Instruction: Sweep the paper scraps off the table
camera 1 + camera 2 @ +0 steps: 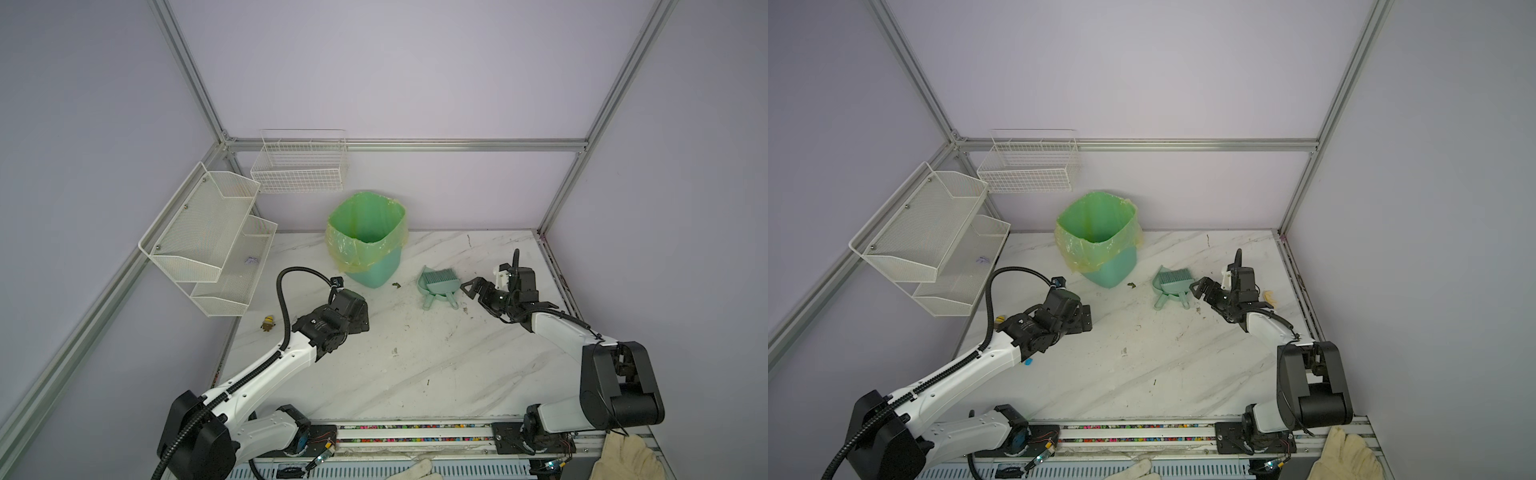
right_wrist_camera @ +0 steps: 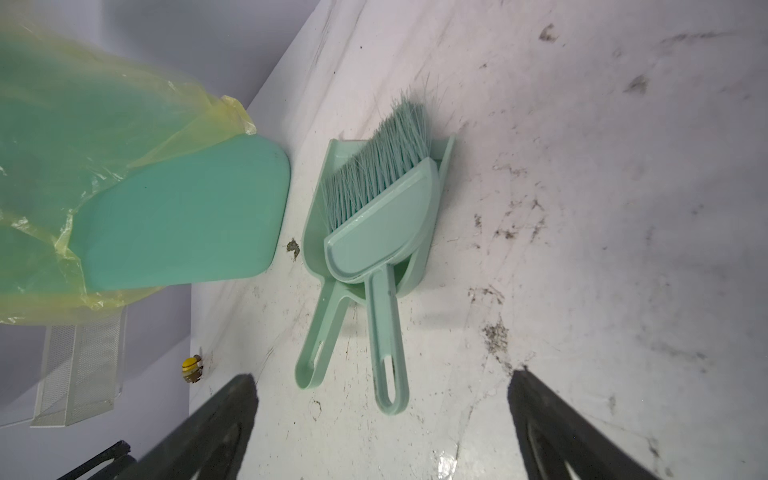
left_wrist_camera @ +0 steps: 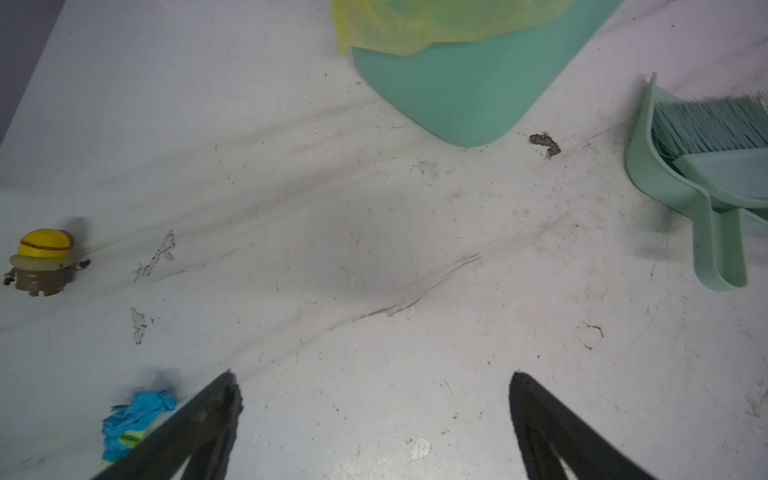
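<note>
Flanking left end effector: paper scraps

Dustpan: I see it on table, right of bin.
Brush: in dustpan.
Toy figure: far left.

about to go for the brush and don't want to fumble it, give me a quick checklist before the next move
1. The left gripper is open and empty: ok.
2. The right gripper is open and empty: ok.
3. The brush lies in the dustpan, both handles free and close to the right gripper: ok.
4. The bin stands upright beside the dustpan, liner open: ok.
5. The table is free of paper scraps: not ok, a blue and green wad lies beside the left gripper.
6. More scraps hidden under the arms: cannot tell.
</note>
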Action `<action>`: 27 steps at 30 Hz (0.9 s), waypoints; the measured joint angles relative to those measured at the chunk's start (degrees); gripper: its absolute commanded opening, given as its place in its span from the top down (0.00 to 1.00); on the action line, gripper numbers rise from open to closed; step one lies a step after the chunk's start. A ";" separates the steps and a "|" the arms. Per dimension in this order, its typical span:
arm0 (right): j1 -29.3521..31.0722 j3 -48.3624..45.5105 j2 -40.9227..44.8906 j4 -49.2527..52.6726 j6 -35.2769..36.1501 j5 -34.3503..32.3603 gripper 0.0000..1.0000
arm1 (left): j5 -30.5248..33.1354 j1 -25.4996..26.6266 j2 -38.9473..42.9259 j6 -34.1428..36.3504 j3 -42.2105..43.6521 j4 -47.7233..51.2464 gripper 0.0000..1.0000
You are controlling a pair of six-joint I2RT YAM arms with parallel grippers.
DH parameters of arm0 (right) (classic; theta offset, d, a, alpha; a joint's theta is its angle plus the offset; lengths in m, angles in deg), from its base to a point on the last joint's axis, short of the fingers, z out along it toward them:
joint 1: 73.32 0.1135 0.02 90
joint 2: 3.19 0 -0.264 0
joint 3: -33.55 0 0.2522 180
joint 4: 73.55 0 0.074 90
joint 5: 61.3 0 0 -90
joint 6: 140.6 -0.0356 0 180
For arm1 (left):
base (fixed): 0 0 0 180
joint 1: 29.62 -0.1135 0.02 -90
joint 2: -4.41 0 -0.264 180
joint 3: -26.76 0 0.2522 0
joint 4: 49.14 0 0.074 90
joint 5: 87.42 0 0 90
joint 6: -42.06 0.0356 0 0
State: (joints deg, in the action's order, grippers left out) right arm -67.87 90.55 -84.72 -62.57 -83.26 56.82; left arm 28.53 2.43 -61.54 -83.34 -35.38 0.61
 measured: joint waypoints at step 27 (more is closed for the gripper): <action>-2.21 0.02 7.78 1.11 2.95 -18.29 0.03 | 15.21 -16.55 -1.92 1.90 11.56 -24.26 0.00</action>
State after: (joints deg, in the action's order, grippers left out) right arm -70.08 90.57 -76.94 -61.46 -80.31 38.53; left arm 43.74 -14.12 -63.46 -81.44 -23.82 -23.65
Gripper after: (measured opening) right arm 0.974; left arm 0.996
